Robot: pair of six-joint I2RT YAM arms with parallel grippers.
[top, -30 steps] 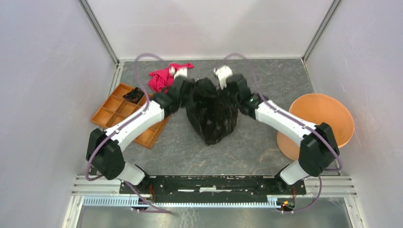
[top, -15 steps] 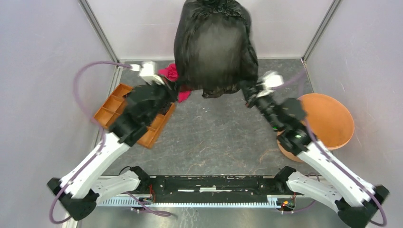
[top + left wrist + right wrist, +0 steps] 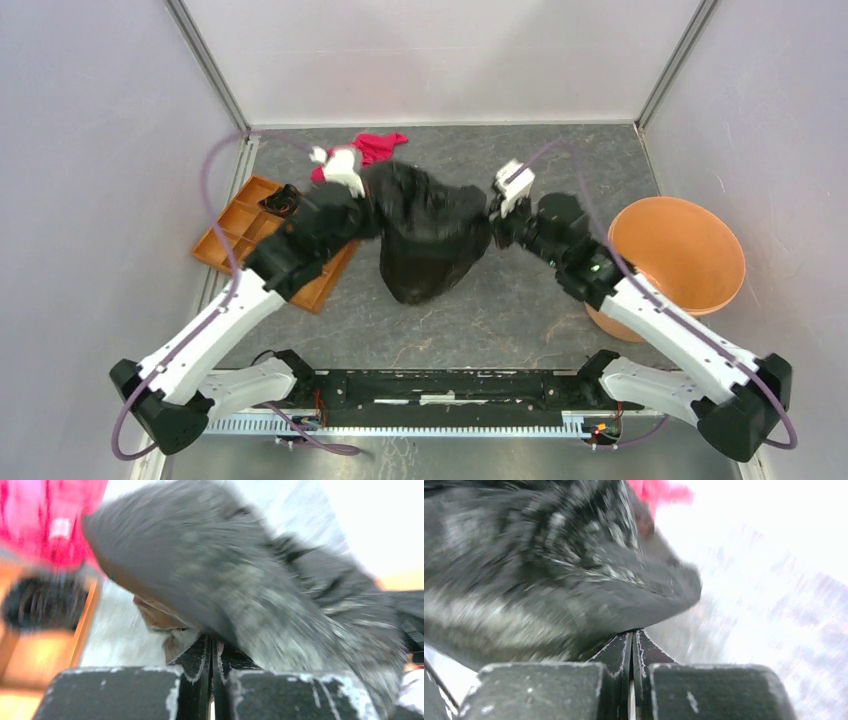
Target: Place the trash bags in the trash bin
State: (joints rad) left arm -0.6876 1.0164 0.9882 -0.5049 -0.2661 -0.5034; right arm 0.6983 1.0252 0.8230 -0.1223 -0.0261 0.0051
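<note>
A large black trash bag (image 3: 430, 235) hangs stretched between my two grippers over the middle of the table. My left gripper (image 3: 372, 198) is shut on its left edge; the film (image 3: 240, 585) fills the left wrist view above the closed jaws. My right gripper (image 3: 492, 222) is shut on its right edge; the film (image 3: 549, 575) fills the right wrist view. Both wrist views are blurred. The orange trash bin (image 3: 680, 262) stands upright at the right, apart from the bag.
An orange compartment tray (image 3: 240, 235) lies at the left with a small black wad (image 3: 284, 202) in one cell. A pink-red cloth (image 3: 372, 147) lies at the back behind the bag. Enclosure walls stand close on both sides.
The bag was raised high toward the camera half a second ago and is now down low over the table. Both arms came down and inward with it.
</note>
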